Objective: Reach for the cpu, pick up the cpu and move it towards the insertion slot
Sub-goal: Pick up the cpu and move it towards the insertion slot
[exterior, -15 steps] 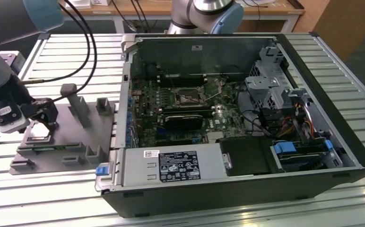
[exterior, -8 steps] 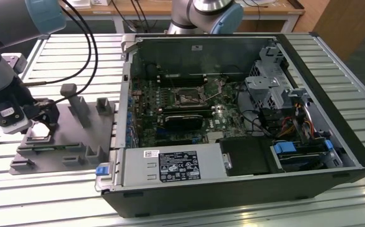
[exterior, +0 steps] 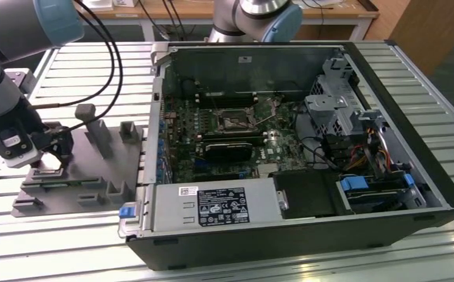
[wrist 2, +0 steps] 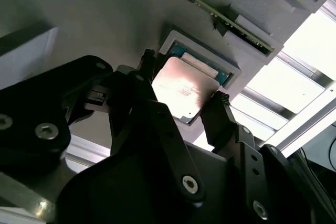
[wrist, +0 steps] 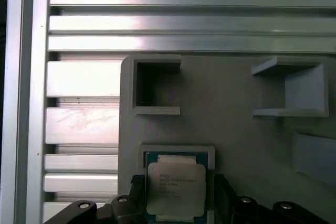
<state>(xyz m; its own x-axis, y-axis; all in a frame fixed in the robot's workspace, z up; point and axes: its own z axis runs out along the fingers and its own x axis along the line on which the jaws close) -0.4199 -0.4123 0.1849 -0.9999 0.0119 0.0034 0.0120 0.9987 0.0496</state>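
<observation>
arm (exterior: 1,88) runs down from upper left of the exterior view, wrist vertical. gripper (exterior: 45,160) low at the left edge, fingers (wrist 2: 223,119) spread apart.

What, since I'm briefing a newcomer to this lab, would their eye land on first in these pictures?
The open computer case dominates the exterior view, its motherboard bared with the insertion slot near the middle. At that view's left, the end effector hangs low over the grey fixture. In the first wrist view its open fingers stand either side of the silvery cpu, which sits in its recess.
</observation>
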